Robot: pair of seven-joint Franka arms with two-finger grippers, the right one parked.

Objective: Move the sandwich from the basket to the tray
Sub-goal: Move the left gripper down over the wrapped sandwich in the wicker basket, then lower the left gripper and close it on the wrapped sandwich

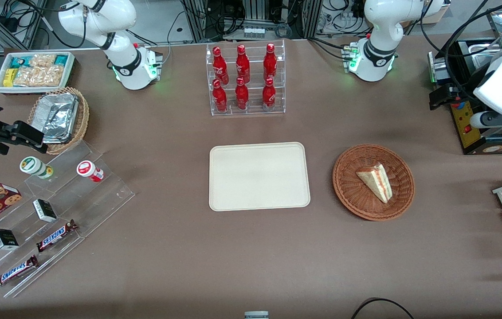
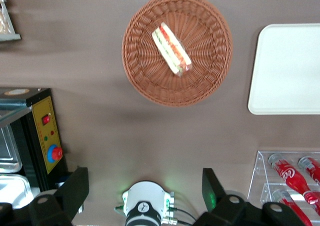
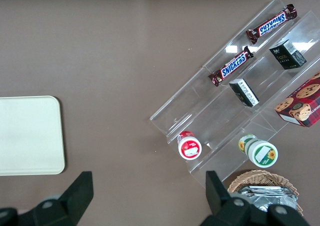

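Brown tabletop point(image 1: 251, 248) carries all the task items. We find the small triangular sandwich of pale cream bread with red-orange and green filling point(image 1: 377, 182) lying inside the round, shallow, reddish-brown woven wicker basket point(image 1: 349, 186), and the flat cream-beige rectangular tray with rounded corners point(image 1: 259, 176) just beside that basket, toward the parked arm's end.

Our left arm's pincer point(image 2: 145, 188) hangs high above the tabletop, well apart from the basket, with its two dark fingers point(image 2: 75, 188) spread wide and nothing between them.

We judge the step in hand to be the approach. Recommended procedure:

1. Centre the pincer over the sandwich.
2. Turn the wrist so the fingers straddle the two broad bread faces, not the long cut edge.
3. Descend inside the rim without touching the wicker.
4. Close gently; soft bread likely crushes under excess force.
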